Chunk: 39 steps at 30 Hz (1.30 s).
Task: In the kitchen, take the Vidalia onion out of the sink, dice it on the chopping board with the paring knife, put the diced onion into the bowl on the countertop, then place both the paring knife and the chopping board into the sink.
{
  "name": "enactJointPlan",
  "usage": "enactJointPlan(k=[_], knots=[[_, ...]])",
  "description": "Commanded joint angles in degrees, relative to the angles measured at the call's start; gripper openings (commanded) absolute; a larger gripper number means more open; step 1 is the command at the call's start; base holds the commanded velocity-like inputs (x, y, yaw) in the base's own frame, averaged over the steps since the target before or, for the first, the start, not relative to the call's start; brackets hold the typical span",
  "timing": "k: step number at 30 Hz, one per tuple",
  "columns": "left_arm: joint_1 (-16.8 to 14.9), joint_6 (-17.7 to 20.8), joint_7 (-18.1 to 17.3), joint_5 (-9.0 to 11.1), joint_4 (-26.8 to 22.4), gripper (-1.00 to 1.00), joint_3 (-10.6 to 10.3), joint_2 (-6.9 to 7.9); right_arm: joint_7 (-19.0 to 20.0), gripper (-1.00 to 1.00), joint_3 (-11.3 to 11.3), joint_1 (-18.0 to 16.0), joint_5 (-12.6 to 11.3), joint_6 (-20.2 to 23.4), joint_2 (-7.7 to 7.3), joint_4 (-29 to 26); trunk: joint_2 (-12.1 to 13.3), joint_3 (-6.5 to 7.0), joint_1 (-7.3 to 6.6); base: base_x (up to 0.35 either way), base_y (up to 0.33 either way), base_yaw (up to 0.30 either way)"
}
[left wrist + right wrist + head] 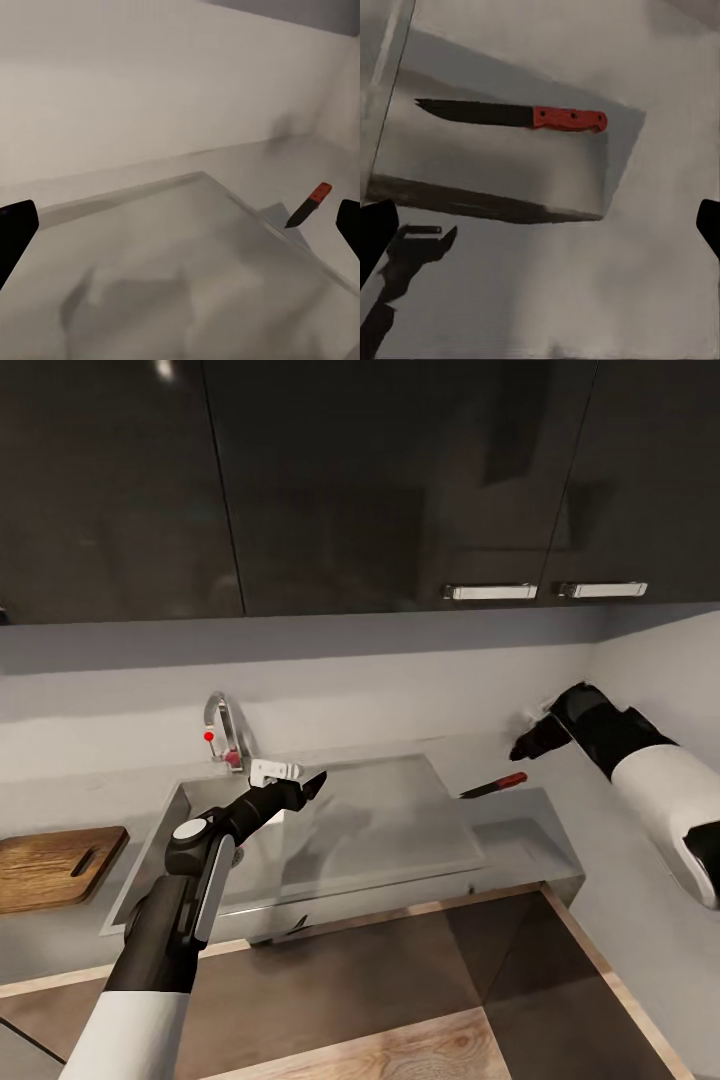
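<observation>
Head view: glossy black upper cabinets [380, 480] above a pale backsplash; two chrome cabinet handles [490, 591] at upper right.
Sink [330, 830] centred, grey steel, set into the counter [520, 755]; chrome tap [225, 725] with red dot at the back left rim. Small white piece seen near the tap base is part of the left hand.
Chopping board [55, 865] flat on the counter to the left of the sink, handle slot toward the sink, apart from the sink rim.
Paring knife [493, 786] lying flat just right of the sink, on the grey surface beside the flat panel; red handle pointing right and back, dark blade pointing toward the sink. Untouched by either hand. Also seen in the left wrist view [309, 204] and the right wrist view [514, 115], blade and three-rivet red handle fully exposed.
Left hand [300, 788] hovering over the sink near the tap, fingers spread, nothing between them; dark fingertips [15, 232] at both edges of the left wrist view, wide apart.
Right hand [525, 745] raised near the back wall, above and right of the knife, well clear of it. Fingertips [375, 232] at opposite edges of the right wrist view, spread, holding nothing; hand's shadow on the surface below the knife.
Pale wood-plank floor [400, 1050] at bottom of head view.
</observation>
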Motion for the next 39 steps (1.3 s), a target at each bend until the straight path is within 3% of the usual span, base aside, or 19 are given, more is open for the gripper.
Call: enactJointPlan(k=[1, 2, 3, 8, 9, 11, 20, 21, 29, 39], knots=[[-0.1, 0.5, -0.2, 0.1, -0.1, 1.00, 0.1, -0.05, 5.1, 1.00, 3.1, -0.1, 1.3, -2.1, -0.98, -0.2, -0.1, -0.13, 0.04, 0.000, 0.000, 0.000], [-0.1, 0.5, -0.2, 0.1, -0.1, 1.00, 0.1, -0.05, 13.4, 1.00, 6.2, -0.1, 2.3, -7.3, -2.83, -0.4, -0.1, -0.13, 0.04, 0.000, 0.000, 0.000], [-0.1, 0.5, -0.2, 0.1, -0.1, 1.00, 0.1, -0.05, 16.8, 1.00, 6.9, -0.1, 2.5, -9.8, -3.70, -0.6, -0.1, -0.13, 0.04, 0.000, 0.000, 0.000], [-0.1, 0.5, -0.2, 0.1, 0.0, 1.00, 0.1, -0.05, 28.5, 1.00, 8.1, -0.1, 3.6, -15.5, -5.95, -1.8, -0.1, -0.13, 0.04, 0.000, 0.000, 0.000], [-0.1, 0.5, -0.2, 0.1, -0.1, 1.00, 0.1, -0.05, 33.6, 1.00, 8.3, -0.1, 5.2, -17.0, -6.67, -2.3, -0.1, -0.13, 0.04, 0.000, 0.000, 0.000], [-0.1, 0.5, -0.2, 0.1, -0.1, 1.00, 0.1, -0.05, 36.6, 1.00, 8.3, -0.1, 6.8, -18.0, -6.93, -2.5, -0.1, -0.13, 0.04, 0.000, 0.000, 0.000], [-0.1, 0.5, -0.2, 0.1, -0.1, 1.00, 0.1, -0.05, 44.0, 1.00, 8.4, -0.1, 13.6, -19.9, -7.18, -5.3, -0.1, -0.13, 0.04, 0.000, 0.000, 0.000], [-0.1, 0.5, -0.2, 0.1, -0.1, 1.00, 0.1, -0.05, 45.7, 1.00, 8.4, -0.1, 16.2, -19.9, -7.26, -7.8, -0.1, -0.13, 0.04, 0.036, -0.027, 0.000], [-0.1, 0.5, -0.2, 0.1, -0.1, 1.00, 0.1, -0.05, 46.4, 1.00, 8.5, -0.1, 17.6, -19.6, -7.37, -10.5, -0.1, -0.13, 0.04, 0.119, -0.161, 0.000], [-0.1, 0.5, -0.2, 0.1, -0.1, 1.00, 0.1, -0.05, 46.3, 1.00, 8.6, -0.1, 17.8, -19.6, -8.57, -10.8, -0.1, -0.13, 0.04, 0.184, -0.185, 0.000]])
